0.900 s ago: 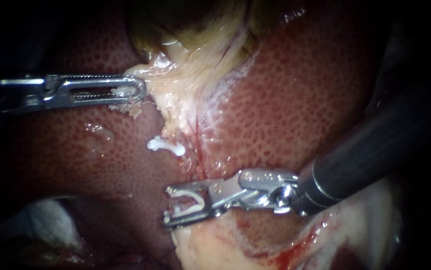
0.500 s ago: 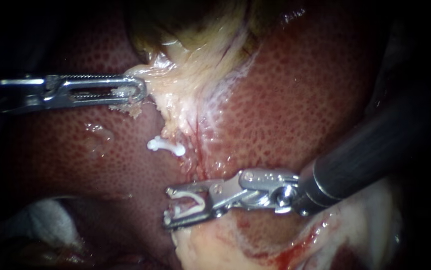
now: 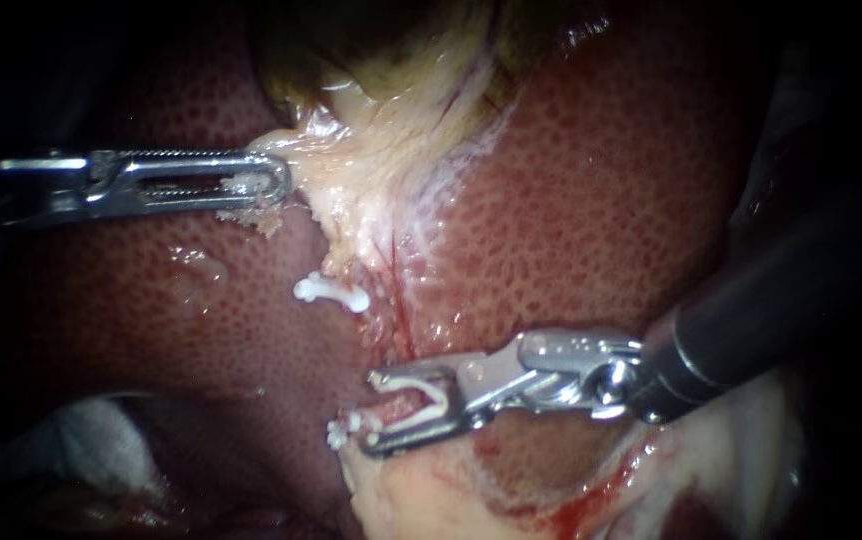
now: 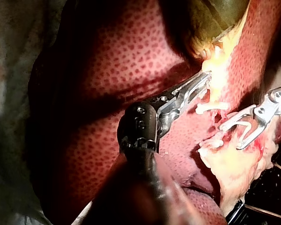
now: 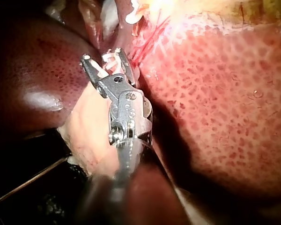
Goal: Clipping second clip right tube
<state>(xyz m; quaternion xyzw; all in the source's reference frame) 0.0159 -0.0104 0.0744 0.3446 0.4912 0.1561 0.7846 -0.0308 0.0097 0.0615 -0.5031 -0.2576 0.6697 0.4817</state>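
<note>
Right instrument jaws holding loaded clip, placed clip just above, left instrument gripping pale tissue, liver behind.

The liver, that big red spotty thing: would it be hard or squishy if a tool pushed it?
Probably squishy and floppy rather than hard: the liver lies in rounded lobes that seem to drape over one another. Likely slippery too, since its surface shines wet under the light, so a tool might slide across it.
</note>
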